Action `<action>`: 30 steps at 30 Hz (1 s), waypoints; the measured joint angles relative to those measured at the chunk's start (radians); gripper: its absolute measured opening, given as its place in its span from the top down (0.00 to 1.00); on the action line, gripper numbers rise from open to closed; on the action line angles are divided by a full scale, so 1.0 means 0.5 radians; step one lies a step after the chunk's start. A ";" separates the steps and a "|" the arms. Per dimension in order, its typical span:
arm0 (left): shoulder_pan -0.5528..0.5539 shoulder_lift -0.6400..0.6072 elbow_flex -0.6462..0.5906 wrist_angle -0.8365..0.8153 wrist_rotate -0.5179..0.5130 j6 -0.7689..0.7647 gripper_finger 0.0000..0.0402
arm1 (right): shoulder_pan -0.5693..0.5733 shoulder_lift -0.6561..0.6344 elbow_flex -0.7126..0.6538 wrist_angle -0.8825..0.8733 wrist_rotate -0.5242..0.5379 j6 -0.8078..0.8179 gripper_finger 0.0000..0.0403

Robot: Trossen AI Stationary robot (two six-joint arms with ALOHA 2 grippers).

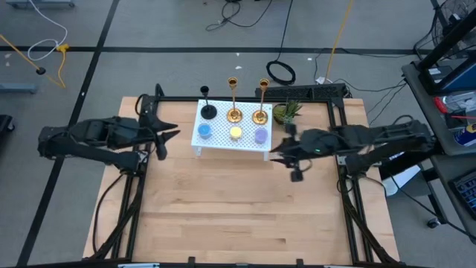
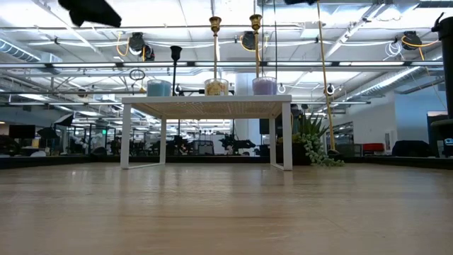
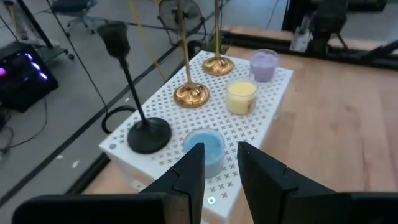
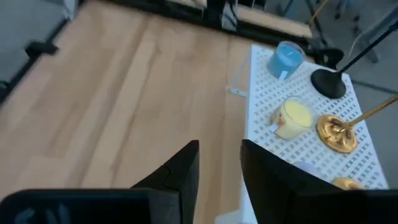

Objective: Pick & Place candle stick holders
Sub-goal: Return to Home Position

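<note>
- Progress: all three candle stick holders stand upright along the far row of the white perforated metal shelf [image 1: 220, 125], which sits at the far side of the pale wooden desk [image 1: 238, 216]. None is off the shelf, so the placing looks finished.
- Far row, left to right: short matte-black stemmed holder [image 1: 209, 112], tall shiny gold holder [image 1: 234, 115], second tall gold holder [image 1: 259, 117]. Bases sit flat and apart from one another.
- Near row, left to right: blue jar candle [image 1: 204, 132], yellow jar candle [image 1: 235, 133], violet jar candle [image 1: 261, 135], each just in front of a holder.
- Left to do, as I judge it: only parking both arms.
- Left claw [image 3: 221, 152]: raised over the desk, just off the shelf's left end and pointing at it. Fingers parted by a modest gap, nothing between them, touching nothing.
- Right claw [image 4: 219, 146]: over the desk beside the shelf's right front corner. Same modest gap, empty, clear of shelf and candles.
</note>
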 joint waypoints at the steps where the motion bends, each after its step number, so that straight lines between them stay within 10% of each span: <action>1: 0.000 -0.051 -0.077 0.063 0.002 -0.008 0.75 | 0.013 -0.083 -0.104 0.076 0.000 0.020 0.73; 15: -0.001 -0.389 -0.827 0.733 0.299 0.099 0.76 | 0.032 -1.153 -1.402 1.026 0.003 0.044 0.91; 23: -0.001 -0.387 -1.029 1.113 0.622 0.442 0.97 | 0.032 -1.466 -1.616 1.012 -0.002 0.044 0.99; 30: 0.000 -0.451 -1.029 1.120 0.851 0.644 0.95 | 0.032 -1.643 -1.726 0.969 -0.002 0.045 0.99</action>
